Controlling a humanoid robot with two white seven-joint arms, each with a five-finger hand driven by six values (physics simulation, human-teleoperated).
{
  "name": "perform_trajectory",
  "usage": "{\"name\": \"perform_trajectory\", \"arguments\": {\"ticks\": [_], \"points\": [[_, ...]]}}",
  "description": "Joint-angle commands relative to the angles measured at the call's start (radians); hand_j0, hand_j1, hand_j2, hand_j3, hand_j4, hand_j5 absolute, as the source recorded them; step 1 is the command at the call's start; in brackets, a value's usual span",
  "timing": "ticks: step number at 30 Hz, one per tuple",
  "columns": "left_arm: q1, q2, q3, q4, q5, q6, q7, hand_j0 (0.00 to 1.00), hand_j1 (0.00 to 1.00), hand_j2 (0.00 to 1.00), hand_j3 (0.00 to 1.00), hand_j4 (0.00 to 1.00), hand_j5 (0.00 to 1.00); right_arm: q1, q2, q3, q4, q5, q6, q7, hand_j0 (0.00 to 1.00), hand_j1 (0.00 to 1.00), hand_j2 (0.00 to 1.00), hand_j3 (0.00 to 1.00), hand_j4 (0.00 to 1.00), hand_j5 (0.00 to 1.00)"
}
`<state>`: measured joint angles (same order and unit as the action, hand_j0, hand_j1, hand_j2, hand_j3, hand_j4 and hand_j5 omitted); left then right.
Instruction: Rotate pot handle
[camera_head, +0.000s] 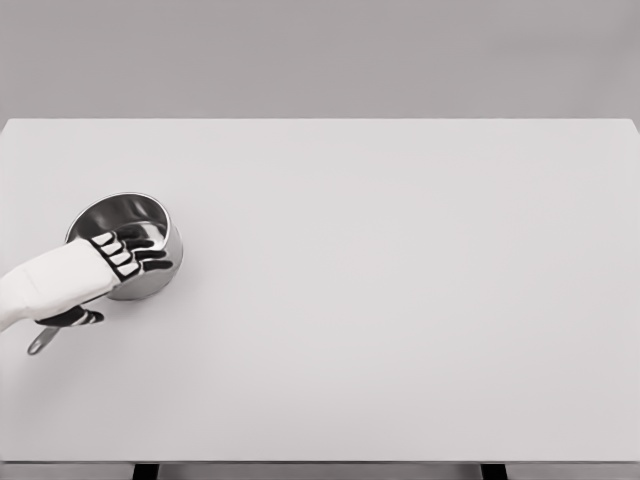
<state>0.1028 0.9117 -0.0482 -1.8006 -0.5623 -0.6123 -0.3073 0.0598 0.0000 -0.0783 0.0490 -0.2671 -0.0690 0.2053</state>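
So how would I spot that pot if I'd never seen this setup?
Start with the big white table and go to its left side. There sits a small, round, shiny steel pot, with the robot's left hand reaching over its rim. It is the only object on the table, with a thin handle poking out toward the lower left.

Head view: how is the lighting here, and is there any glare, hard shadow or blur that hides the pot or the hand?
Head view: even, flat light, the white table nearly shadowless; bright reflections inside the steel pot but no blown-out glare; the left hand lies over the pot's near rim, covering part of it; only the handle's tip shows below the arm; the image is slightly soft overall.
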Motion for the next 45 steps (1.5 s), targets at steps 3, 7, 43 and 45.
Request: {"name": "perform_trajectory", "arguments": {"ticks": [3,7,43,45], "points": [[0.002,0.001,0.011,0.001,0.004,0.001,0.001,1.00,1.00,1.00,1.00,1.00,1.00,0.000,0.000,0.000,0.000,0.000,0.000,0.000,1.00,1.00,1.00,1.00,1.00,1.00],[0.006,0.001,0.022,0.007,0.005,0.001,0.001,1.00,1.00,1.00,1.00,1.00,1.00,0.000,0.000,0.000,0.000,0.000,0.000,0.000,1.00,1.00,1.00,1.00,1.00,1.00],[0.035,0.000,0.111,0.053,-0.001,0.001,-0.001,1.00,1.00,1.00,1.00,1.00,1.00,0.000,0.000,0.000,0.000,0.000,0.000,0.000,1.00,1.00,1.00,1.00,1.00,1.00],[0.035,0.000,0.113,0.055,-0.002,0.001,-0.003,1.00,1.00,1.00,1.00,1.00,1.00,0.000,0.000,0.000,0.000,0.000,0.000,0.000,1.00,1.00,1.00,1.00,1.00,1.00]]}}
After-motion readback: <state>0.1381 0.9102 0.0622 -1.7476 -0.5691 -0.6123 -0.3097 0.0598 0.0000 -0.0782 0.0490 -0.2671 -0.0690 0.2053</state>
